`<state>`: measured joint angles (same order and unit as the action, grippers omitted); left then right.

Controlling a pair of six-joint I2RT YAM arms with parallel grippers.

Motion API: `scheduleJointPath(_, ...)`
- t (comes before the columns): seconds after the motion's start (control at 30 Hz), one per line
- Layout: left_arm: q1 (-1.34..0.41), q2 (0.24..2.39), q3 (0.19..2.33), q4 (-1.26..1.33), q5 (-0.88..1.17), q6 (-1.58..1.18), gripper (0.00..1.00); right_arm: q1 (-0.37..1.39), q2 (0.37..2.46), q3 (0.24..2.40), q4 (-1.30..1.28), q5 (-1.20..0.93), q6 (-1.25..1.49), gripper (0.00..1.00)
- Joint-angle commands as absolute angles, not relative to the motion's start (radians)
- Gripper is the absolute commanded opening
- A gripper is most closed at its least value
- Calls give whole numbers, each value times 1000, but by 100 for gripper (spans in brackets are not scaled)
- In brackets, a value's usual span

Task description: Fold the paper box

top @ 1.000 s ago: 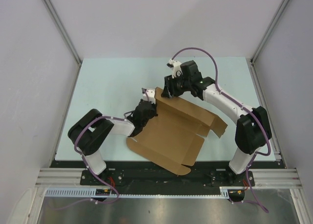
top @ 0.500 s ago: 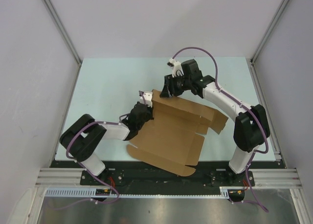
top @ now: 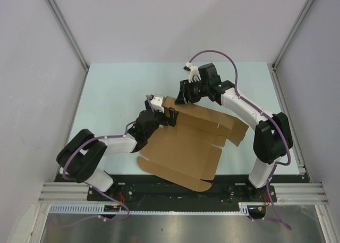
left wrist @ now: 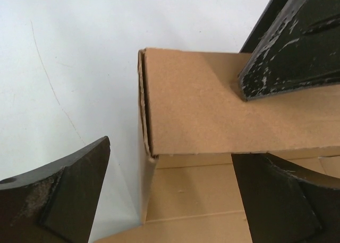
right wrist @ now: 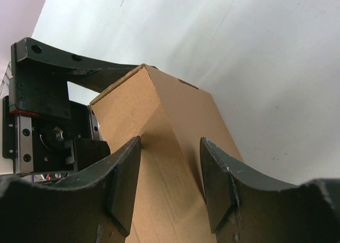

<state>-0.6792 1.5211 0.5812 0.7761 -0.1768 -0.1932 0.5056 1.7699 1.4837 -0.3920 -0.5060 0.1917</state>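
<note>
The paper box is plain brown cardboard, lying partly folded in the middle of the table with its far wall raised. My left gripper is open at the wall's left end. In the left wrist view its fingers straddle the box's corner without touching it. My right gripper comes down on the same wall from behind. In the right wrist view both its pads press the folded wall, one on each side. One right finger shows at the top right of the left wrist view.
The pale blue table top is walled by grey panels on three sides. A metal rail runs along the near edge by the arm bases. The box's near flap overhangs that edge. The left gripper's body sits just off the wall's left end.
My left gripper was shut at the box's left edge; it has let go, opened wide and moved slightly farther along the wall's end. The right gripper has barely moved.
</note>
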Motion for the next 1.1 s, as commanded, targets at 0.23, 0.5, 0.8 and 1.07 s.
scheduleJointPath(0.23, -676, 1500, 526, 756, -302, -182, 96, 495, 1787, 1503, -449, -474, 184, 53)
scheduleJointPath(0.5, -678, 1649, 532, 733, -325, -314, 79, 499, 1789, 1505, -445, -480, 186, 53)
scheduleJointPath(0.8, -678, 1700, 560, 787, -364, -356, 40, 500, 1789, 1503, -451, -480, 183, 52)
scheduleJointPath(1.07, -677, 1672, 548, 787, -360, -331, 18, 499, 1793, 1503, -449, -480, 179, 52)
